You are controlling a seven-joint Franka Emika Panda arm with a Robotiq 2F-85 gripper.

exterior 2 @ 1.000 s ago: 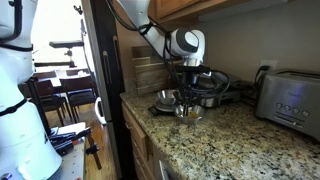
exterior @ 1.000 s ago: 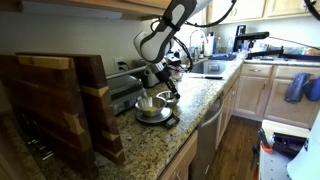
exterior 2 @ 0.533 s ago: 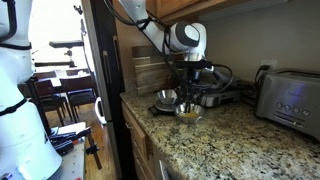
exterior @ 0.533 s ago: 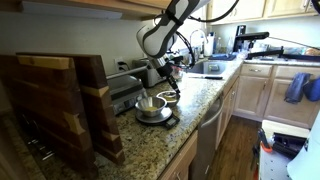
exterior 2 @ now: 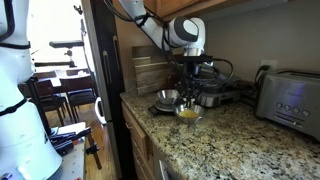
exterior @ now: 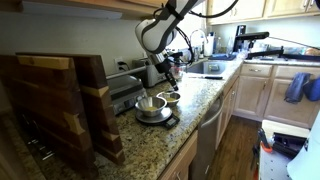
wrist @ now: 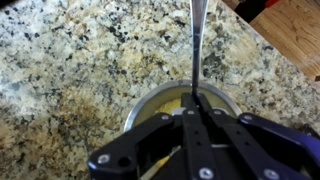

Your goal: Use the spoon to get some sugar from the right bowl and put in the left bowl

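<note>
My gripper [wrist: 195, 100] is shut on the spoon [wrist: 197, 40], a thin dark handle that points away from the jaws. Right under it lies the right bowl [wrist: 140, 104], shiny metal with a yellowish-tan inside. In both exterior views the gripper [exterior: 166, 80] [exterior 2: 190, 88] hangs a little above this bowl [exterior: 171, 98] [exterior 2: 188, 112]. The left bowl [exterior: 150, 106] [exterior 2: 166, 98], metal with a pale patch inside, stands beside it on a dark base. I cannot tell whether the spoon's tip carries anything.
Speckled granite counter [wrist: 70, 60]. Tall wooden boards [exterior: 60, 100] stand at one end. A dark grill-like appliance [exterior: 125, 90] sits behind the bowls. A steel toaster [exterior 2: 290, 95] is further along. The counter's front edge [exterior: 205, 115] runs close to the bowls.
The arm and gripper have risen a little with the spoon, staying over the yellowish-tan bowl. The bowls have not moved.
</note>
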